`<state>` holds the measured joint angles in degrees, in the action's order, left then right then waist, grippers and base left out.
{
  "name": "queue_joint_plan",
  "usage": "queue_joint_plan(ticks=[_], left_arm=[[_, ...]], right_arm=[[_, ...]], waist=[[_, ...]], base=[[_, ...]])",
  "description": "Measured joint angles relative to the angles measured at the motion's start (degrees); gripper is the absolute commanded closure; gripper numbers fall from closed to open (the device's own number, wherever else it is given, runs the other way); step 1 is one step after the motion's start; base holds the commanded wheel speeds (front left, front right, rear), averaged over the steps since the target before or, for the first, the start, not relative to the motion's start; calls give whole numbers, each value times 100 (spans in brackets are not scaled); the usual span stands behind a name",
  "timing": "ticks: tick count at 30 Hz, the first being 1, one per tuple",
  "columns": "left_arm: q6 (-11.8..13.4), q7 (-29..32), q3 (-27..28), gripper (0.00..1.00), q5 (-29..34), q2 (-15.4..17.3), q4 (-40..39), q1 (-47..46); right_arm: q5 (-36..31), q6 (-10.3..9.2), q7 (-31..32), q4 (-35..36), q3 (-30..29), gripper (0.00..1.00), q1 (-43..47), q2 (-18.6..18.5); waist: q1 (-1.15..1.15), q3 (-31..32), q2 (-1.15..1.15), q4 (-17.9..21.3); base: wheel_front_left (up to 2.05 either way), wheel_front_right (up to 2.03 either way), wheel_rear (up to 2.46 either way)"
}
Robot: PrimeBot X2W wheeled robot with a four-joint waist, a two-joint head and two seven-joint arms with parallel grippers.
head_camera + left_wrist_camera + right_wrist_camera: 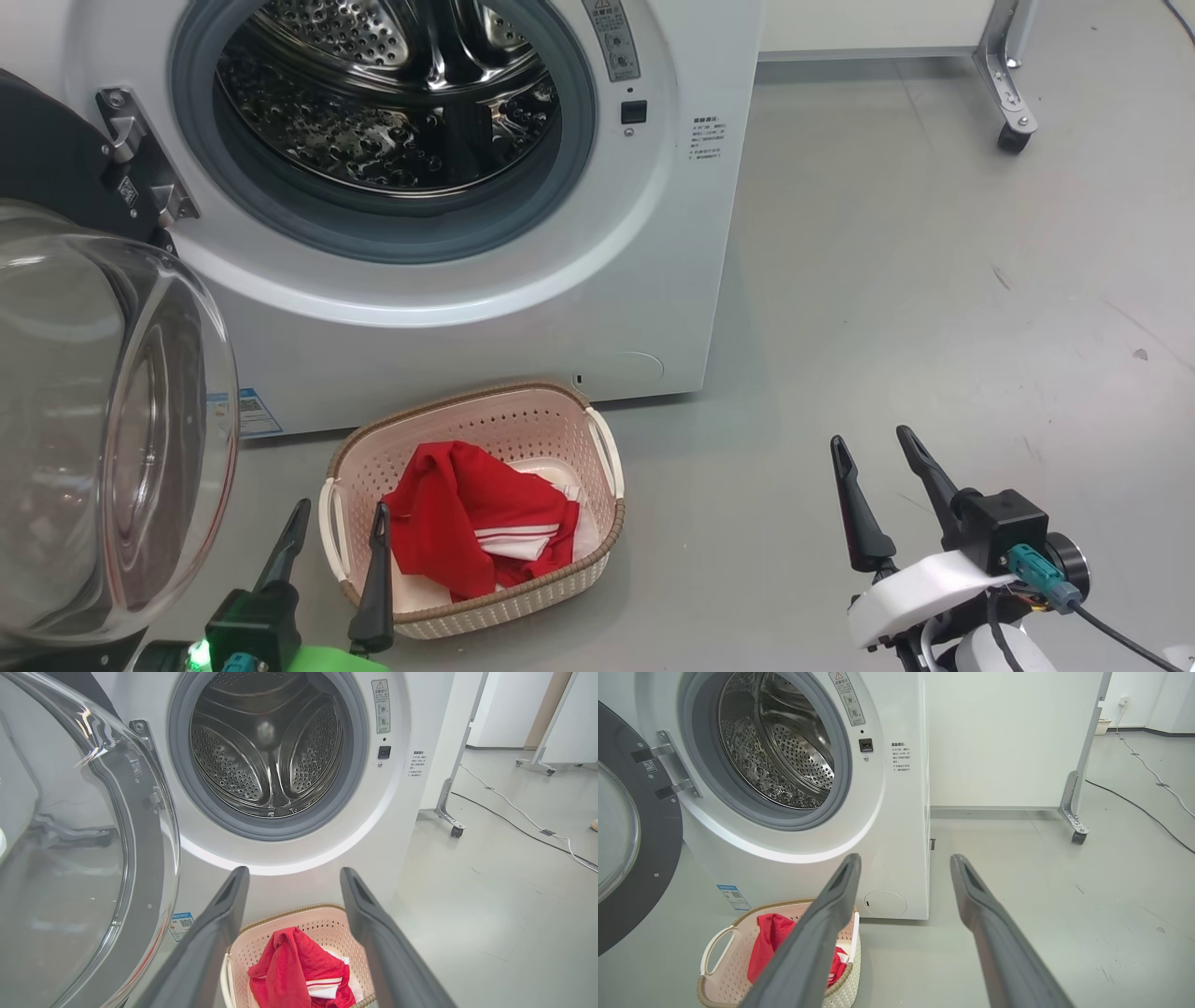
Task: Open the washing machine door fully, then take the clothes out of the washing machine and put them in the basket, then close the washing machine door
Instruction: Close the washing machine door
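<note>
The large white front-loading washing machine [523, 308] stands on the grey floor [934, 280]. Its round door [103, 420], with a glossy black rim and a bulging clear glass bowl, stands wide open at the left of the head view, carried on a metal hinge [140, 159]. Inside the grey rubber gasket [373, 238], the perforated wall and ribs of the steel drum [373, 103] lie in plain view. A small blue label [247, 411] sits low on the machine's front, partly behind the glass bowl. The small cream perforated plastic basket [523, 429], with a brown woven-look rim and white side handles, rests on the floor just before the machine's lower front, below the drum opening. The bright red garments [457, 523] with white stripe trim lie heaped inside it, within the rim. The left tool [341, 509] has its two long dark fingers spread apart and holds nothing. In the head view it sits at the basket's left end, one finger crossing the basket's left wall; contact cannot be determined. In the left wrist view its fingers frame the basket and the drum opening above it. The right tool [871, 437] likewise has its fingers apart and empty, over bare floor well to the right of the basket. A black caster [1013, 138] on a metal leg stands on the floor beyond the machine's right side.
</note>
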<state>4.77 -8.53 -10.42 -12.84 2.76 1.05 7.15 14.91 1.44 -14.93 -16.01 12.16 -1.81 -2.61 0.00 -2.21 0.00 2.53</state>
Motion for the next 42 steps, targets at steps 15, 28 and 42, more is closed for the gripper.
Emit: queue_joint_plan(ticks=[15, 28, 42], left_arm=[[5, 14, -79, 0, 32, 1, -250, -10], [51, 14, -90, 0, 93, 1, -613, -19], [73, 37, 27, 0, 92, 1, -715, -9]], right_arm=[[-3, -18, 0, 87, -127, 0, 15, 2], [-62, -57, 0, 237, -235, 0, 66, 1], [-94, -55, 0, 231, -243, 0, 120, 2]], waist=[[0, 42, 0, -213], [0, 20, 0, -856], [0, 30, 0, -1666]], base=[[0, 0, 0], [0, 0, 0], [0, 0, 0]])
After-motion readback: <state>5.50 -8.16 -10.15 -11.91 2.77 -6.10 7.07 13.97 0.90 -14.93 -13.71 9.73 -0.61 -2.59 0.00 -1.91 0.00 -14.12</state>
